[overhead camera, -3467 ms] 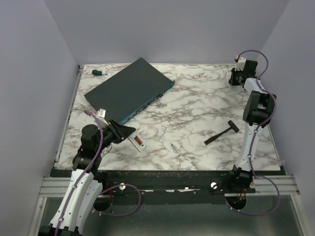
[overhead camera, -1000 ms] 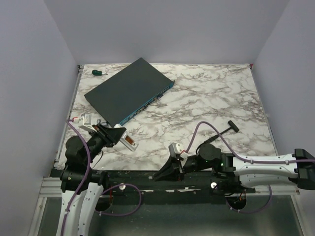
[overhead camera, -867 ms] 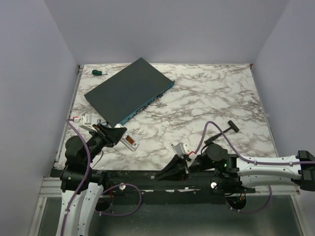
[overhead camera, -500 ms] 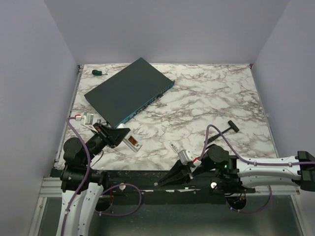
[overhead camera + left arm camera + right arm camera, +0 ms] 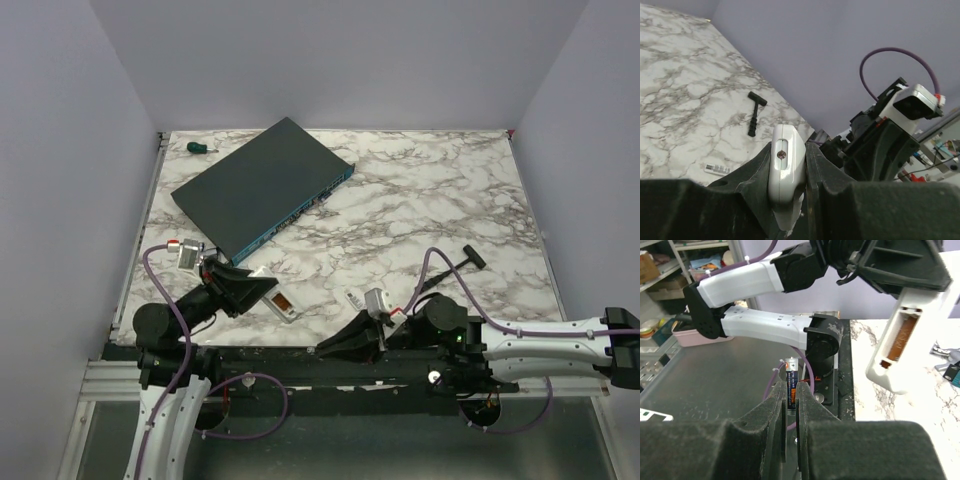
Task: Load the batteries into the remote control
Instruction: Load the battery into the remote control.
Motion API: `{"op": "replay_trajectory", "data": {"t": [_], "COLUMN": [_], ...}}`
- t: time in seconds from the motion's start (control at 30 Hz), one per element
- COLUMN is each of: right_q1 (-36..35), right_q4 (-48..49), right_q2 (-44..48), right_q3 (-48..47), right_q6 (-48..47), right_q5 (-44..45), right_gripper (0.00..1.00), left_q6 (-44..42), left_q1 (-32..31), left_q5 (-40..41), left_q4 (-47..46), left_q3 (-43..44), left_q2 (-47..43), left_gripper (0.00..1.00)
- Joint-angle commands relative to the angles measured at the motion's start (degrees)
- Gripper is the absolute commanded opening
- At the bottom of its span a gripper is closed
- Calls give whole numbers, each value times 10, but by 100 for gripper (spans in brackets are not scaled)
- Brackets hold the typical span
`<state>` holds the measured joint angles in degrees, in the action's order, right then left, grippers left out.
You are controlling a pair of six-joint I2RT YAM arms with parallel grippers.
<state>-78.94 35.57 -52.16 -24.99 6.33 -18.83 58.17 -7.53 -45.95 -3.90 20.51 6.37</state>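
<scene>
Remote control (image 5: 281,303): slim white handset, clamped through its thickness between the closed fingers of the left gripper (image 5: 788,159), on the near side of the dark flat box with blue edge (image 5: 262,185), close to that box's nearest corner. Its free end projects past the fingertips into the air. The end face shows one small screw in the left wrist view. The battery bay is uncovered and faces the right arm, with an orange-brown interior in which no cell can be made out. Battery (image 5: 791,371): one cylindrical cell with a dark label, standing upright with its lower part pinched between the closed fingers of the right gripper (image 5: 790,391). This gripper lies nearer the arm bases than the box, over the black front rail, its fingers directed toward the remote and apart from it. Small white flat piece (image 5: 352,299): printed on top, lying on the marble table (image 5: 420,200), nearer than the box and off its right end; whether it is the bay cover cannot be told. Black T-shaped tool (image 5: 452,272): flat on the marble, well to the right of the box, partly crossed by the right arm's purple cable in the top view. Green-handled screwdriver (image 5: 198,147): flat on the marble, just beyond the box's far-left edge.
</scene>
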Motion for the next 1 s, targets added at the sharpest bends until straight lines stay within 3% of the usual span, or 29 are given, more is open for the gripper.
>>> {"op": "replay_trajectory", "data": {"t": [0.0,0.3,0.53,0.83,0.97], "right_q1": [-5,-5,-4,-4,-4], "right_q4": [18,20,8,11,14], "right_q2": [24,87,111,113,109], "right_q3": [2,34,44,53,51], "right_q6": [7,7,-16,-12,-17], "right_q5": [51,119,144,155,170], "right_gripper": [1,1,1,1,1], "left_q6": [56,1,-128,-140,-150], "left_q1": [4,3,3,2,2], "left_q5": [-64,-80,-77,-99,-60], "left_q4": [-151,-156,-56,-92,-37], "left_q3": [-13,-10,42,42,55], "left_q2": [-9,-28,-54,-83,-87], "left_gripper": [0,0,0,0,0]}}
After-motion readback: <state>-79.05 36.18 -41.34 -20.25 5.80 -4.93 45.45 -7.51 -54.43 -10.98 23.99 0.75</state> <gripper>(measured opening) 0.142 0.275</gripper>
